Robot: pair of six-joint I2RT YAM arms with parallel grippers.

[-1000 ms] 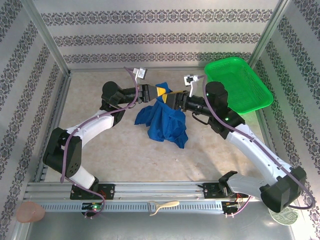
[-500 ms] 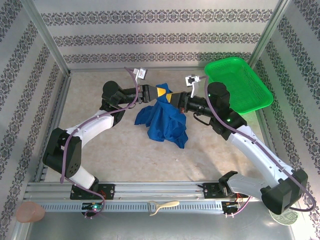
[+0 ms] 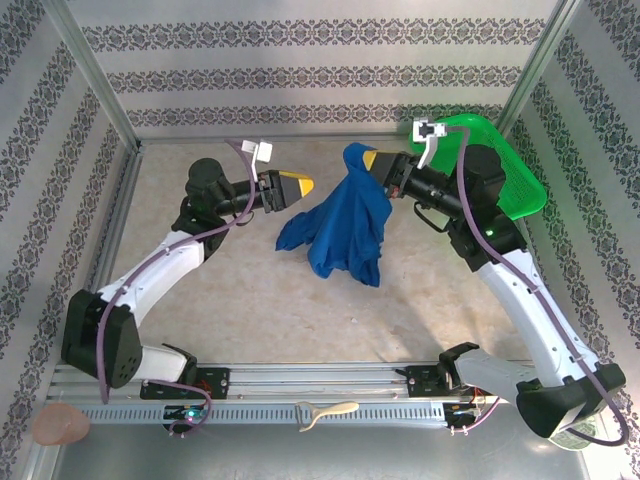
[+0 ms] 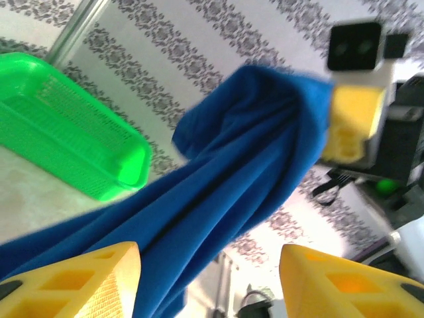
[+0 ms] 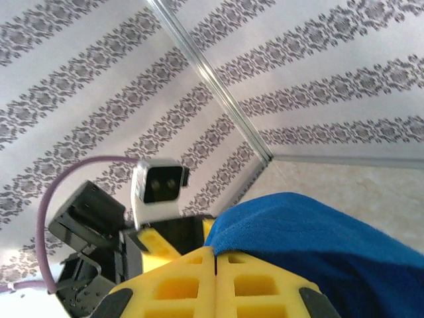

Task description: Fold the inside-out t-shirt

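Your right gripper [image 3: 371, 160] is clamped on the shirt's top edge; the shirt [image 3: 345, 228] hangs from it over the middle of the table [image 3: 250, 300]. Your left gripper [image 3: 300, 186] stands open and empty, just beside the shirt.

The left arm [image 3: 160, 268] stretches from its base toward the middle of the table. The left gripper [image 3: 305, 185] points right, its yellow fingers [image 4: 73, 281] spread apart. Opposite, the right arm [image 3: 520, 290] bends at the elbow, and the right gripper [image 3: 368, 160] is clamped tight on a fold of the t-shirt [image 3: 345, 225]. The two grippers face each other, near but not touching.
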